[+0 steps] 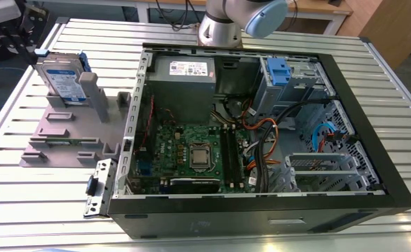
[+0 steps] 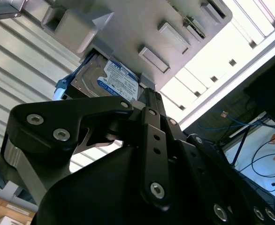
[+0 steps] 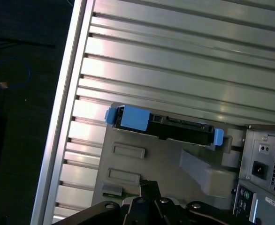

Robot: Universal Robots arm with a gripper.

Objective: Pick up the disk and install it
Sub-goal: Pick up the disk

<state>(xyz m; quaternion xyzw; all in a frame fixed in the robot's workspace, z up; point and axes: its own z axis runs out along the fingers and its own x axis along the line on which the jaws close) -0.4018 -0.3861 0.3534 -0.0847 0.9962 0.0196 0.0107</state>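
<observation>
Gripper (image 1: 12, 42) hung farthest from the case (image 1: 261, 223), at the exterior view's left. Its fingers (image 3: 149, 190) looked pressed together w/ nothing btwn them, going by the first wrist view. Next toward the case, the disk (image 1: 60, 79) stood upright on edge in a slot of the grey holder (image 1: 58, 139), label side to the exterior camera, blue bracket round it. It was near the gripper but apart from it. The holder lay flat on the slatted table (image 1: 23, 210), just beside the case's left wall. The case lay on its side, open. PSU (image 1: 184, 71) sat in its far-left corner, mobo (image 1: 191, 152) nearer the camera, and a blue latch (image 1: 279, 68) in the bay toward its far-right corner. Arm base (image 1: 219, 29) stood just behind the case's far wall.
</observation>
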